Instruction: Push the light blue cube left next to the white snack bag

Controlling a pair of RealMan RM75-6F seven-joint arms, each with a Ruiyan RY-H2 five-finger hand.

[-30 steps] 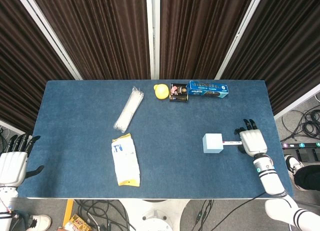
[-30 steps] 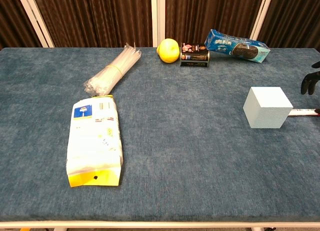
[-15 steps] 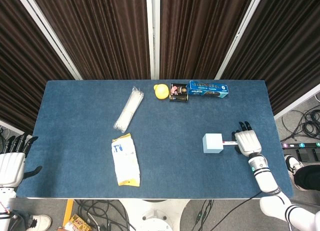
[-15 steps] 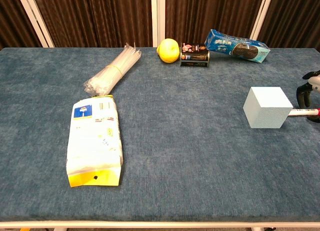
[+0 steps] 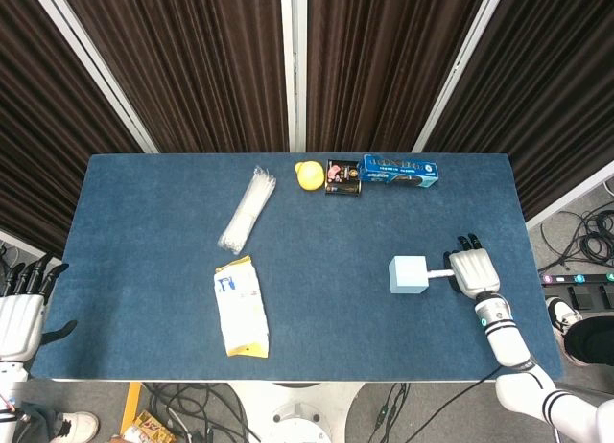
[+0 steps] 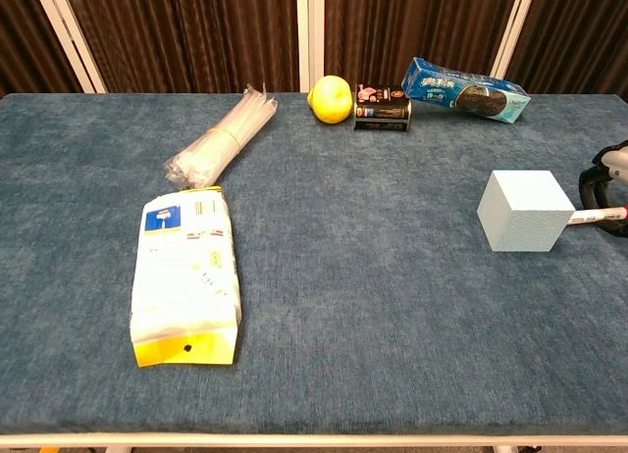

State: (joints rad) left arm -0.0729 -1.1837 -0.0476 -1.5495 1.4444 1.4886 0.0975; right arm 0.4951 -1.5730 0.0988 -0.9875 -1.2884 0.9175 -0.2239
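head view: bare cloth [image 5: 326, 280] separates light blue cube [image 5: 409, 274], white snack bag [image 5: 241, 307].

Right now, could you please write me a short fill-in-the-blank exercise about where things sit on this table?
1. The light blue cube sits closest to the robot's ___ hand.
2. The white snack bag lies to the ___ of the cube.
3. The black can lies between the blue cookie package and the ___.
4. The left hand is ___ the table.

Missing words: right; left; lemon; off
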